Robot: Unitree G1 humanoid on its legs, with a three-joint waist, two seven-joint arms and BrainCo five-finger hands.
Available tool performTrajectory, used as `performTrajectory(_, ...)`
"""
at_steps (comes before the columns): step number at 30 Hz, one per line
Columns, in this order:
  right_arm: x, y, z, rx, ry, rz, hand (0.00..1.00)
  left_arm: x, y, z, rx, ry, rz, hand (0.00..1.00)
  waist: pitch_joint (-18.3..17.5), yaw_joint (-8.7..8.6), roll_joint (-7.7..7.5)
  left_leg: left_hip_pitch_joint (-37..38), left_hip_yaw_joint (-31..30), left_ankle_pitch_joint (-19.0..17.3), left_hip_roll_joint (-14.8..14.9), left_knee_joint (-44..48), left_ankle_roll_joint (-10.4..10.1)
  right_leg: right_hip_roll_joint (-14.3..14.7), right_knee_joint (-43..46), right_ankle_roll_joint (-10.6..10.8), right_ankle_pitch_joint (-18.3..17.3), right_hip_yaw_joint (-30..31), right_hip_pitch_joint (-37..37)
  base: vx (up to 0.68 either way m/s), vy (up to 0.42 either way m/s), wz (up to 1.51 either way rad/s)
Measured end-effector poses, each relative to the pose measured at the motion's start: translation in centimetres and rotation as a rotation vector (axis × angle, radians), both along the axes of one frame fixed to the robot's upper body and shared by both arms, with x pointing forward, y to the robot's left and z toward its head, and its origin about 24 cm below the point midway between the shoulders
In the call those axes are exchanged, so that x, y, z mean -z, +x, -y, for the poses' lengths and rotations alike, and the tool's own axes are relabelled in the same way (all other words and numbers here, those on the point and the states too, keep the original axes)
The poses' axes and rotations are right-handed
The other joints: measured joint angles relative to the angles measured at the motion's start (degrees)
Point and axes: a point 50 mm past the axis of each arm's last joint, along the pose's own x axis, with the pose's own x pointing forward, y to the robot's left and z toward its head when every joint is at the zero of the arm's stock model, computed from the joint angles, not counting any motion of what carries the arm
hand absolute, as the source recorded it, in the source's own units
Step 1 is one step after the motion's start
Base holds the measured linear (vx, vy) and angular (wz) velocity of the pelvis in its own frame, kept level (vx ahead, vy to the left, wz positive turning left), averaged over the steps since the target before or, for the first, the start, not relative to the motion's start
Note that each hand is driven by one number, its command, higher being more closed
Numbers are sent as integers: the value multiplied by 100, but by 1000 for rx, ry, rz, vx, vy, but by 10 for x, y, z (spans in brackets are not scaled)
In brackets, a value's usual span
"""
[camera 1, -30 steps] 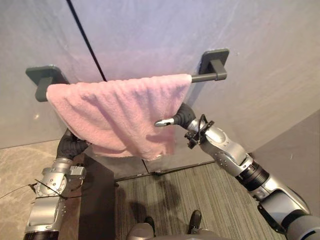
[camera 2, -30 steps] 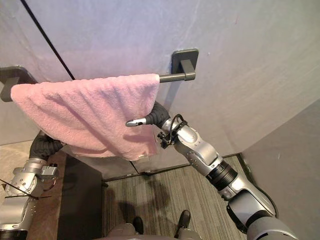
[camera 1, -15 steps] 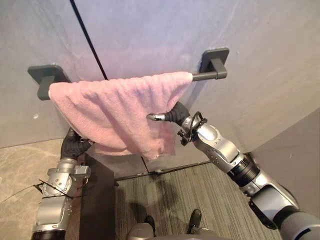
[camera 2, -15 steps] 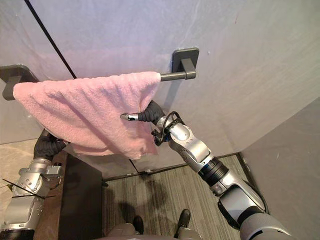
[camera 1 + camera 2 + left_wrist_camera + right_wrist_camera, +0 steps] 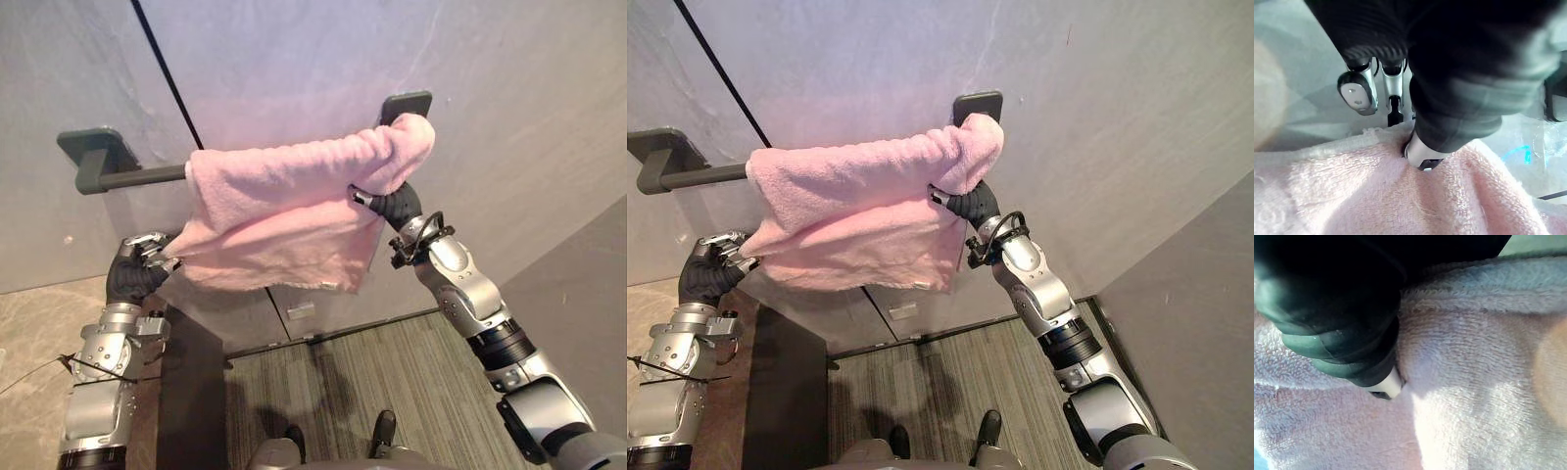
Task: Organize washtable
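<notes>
On wall rail (image 5: 137, 177): pink towel (image 5: 284, 211) bunched right | left hand (image 5: 137, 269) pinches corner | right hand (image 5: 392, 204) under towel, grip unclear

The dark towel rail (image 5: 137, 177) on the wall (image 5: 294, 59) before me carries a pink towel (image 5: 284, 206), bunched toward its right end.

grey wall (image 5: 294, 59) with a dark seam (image 5: 168, 78); striped carpet (image 5: 392, 382), perhaps, below.
</notes>
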Motion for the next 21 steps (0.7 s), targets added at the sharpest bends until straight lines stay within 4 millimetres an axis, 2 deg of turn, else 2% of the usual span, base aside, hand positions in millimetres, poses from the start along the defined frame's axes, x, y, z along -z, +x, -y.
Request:
performTrajectory(4,0,-1,0,-9,15,-7,100,0,0,0,-1,0,-2,100,-9,-75,-15,0,0,0,-1,-3,0,-1,0,0,0,-1,0,0,0,0)
performTrajectory(12,-1,-1,-3,-41,10,-3,100,4,1,-2,-9,-5,-15,100,-24,-49,-37,-5,-17,2,2,-6,3,-1,0,2,1,-27,3,0,0,0)
performTrajectory(21,-16,-3,-40,-174,-79,58,100,13,-2,-11,-70,-23,-51,100,-91,121,-98,-34,-199,57,14,-23,8,-5,0,2,1,-223,63,-9,-2,10)
